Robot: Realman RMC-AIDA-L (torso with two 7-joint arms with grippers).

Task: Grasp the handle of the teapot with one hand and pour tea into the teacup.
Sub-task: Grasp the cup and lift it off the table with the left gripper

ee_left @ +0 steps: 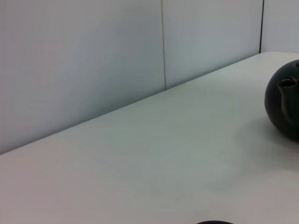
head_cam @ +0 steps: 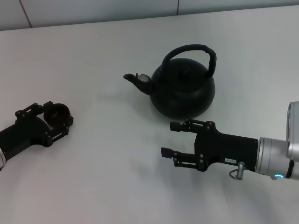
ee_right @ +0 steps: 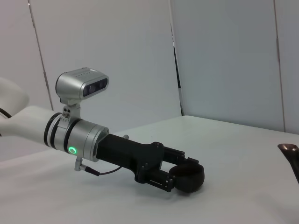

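The black teapot (head_cam: 184, 93) stands at the table's middle, its spout pointing toward my left side, and the arched handle (head_cam: 191, 49) rises over its lid. My right gripper (head_cam: 174, 139) is open and empty just in front of the pot, low over the table, apart from it. My left gripper (head_cam: 52, 117) is at the left, closing on the small black teacup (head_cam: 57, 113) at table level. The right wrist view shows that cup (ee_right: 187, 178) between the left fingers. The left wrist view shows the teapot's side (ee_left: 284, 100) and a sliver of the cup's rim (ee_left: 212, 222).
The white table (head_cam: 117, 177) ends at a pale panelled wall (head_cam: 93, 9) at the back. The teapot's spout tip (ee_right: 290, 154) shows at the edge of the right wrist view.
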